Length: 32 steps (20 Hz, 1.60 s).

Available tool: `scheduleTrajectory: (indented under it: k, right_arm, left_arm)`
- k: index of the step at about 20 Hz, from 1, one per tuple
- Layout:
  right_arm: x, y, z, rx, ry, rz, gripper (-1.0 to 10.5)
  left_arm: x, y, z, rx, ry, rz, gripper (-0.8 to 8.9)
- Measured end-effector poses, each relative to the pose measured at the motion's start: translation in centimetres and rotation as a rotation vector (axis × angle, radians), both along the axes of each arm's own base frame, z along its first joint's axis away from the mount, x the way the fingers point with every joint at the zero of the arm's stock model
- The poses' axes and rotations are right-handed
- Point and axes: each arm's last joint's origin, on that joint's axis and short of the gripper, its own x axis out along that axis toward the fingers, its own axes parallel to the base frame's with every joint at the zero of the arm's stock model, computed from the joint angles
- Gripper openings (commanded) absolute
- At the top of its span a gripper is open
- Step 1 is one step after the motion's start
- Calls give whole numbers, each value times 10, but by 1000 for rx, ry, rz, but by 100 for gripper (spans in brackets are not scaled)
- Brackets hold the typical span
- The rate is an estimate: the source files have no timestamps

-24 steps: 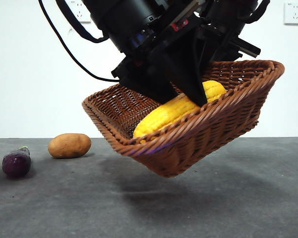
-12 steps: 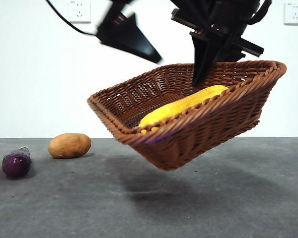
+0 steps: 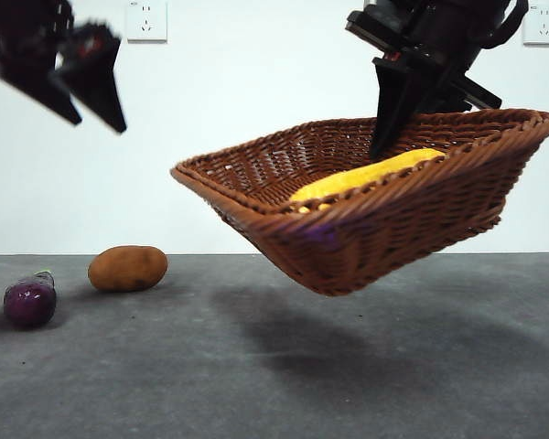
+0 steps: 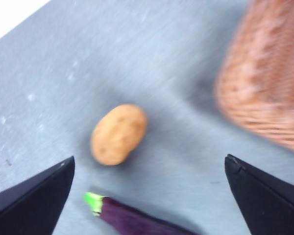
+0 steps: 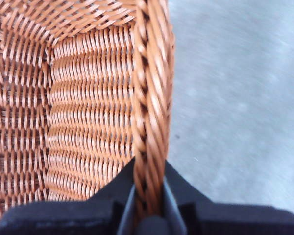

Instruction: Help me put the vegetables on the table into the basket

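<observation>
**One vegetable in, two still on the table**

The right gripper has its two black jaws pinched tight on the braided rim of the basket, one jaw inside the wicker wall and one outside. By that single grip the basket hangs clear of the table, tilted, with the held side higher and the opposite corner dipping toward the surface; its shadow lies on the grey below.

The left gripper is spread wide and holds nothing. It hangs in the air above the left part of the table, and its wrist view looks down between the jaws at the potato and the eggplant, touching neither. That view is blurred, so fine detail is not to be had.

Inside the basket the corn lies along the sloping floor, partly hidden by the near wall. The potato rests on the table toward its far left edge, well apart from the basket, and the eggplant lies just beside it, nearer the front and further left, green stem up.

As a judgement: about a third of the job is done. Potato and eggplant are still to be lifted in, and the empty left gripper looks best placed for the potato.
</observation>
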Motion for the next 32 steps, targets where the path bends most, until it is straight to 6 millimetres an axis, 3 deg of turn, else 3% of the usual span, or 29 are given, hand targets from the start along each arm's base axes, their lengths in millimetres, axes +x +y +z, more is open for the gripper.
scheduleTrajectory:
  k: [3, 6, 10, 18, 24, 26, 30, 32]
  right_arm:
    - [1, 1, 1, 7, -13, 22, -11]
    - [1, 0, 1, 0, -24, 40, -11]
    - [4, -10, 0, 13, -20, 48, -11]
    - [10, -17, 3, 41, -55, 54, -11]
    - [10, -17, 3, 43, -54, 55, -11]
    - [10, -17, 2, 43, -53, 56, -11]
    - [10, -17, 2, 42, -52, 55, -11]
    - [10, -17, 2, 42, -51, 55, -11]
  left_arm:
    - [44, 12, -14, 15, 38, -28, 528]
    - [85, 8, -29, 37, 126, -110, 528]
    - [128, 11, -63, 85, 220, -141, 528]
    - [152, 17, -113, 123, 304, -177, 529]
    - [156, 15, -114, 124, 262, -180, 490]
    - [159, 11, -125, 126, 286, -189, 481]
    - [159, 6, -134, 126, 308, -199, 34]
    - [159, 5, -134, 119, 311, -190, -8]
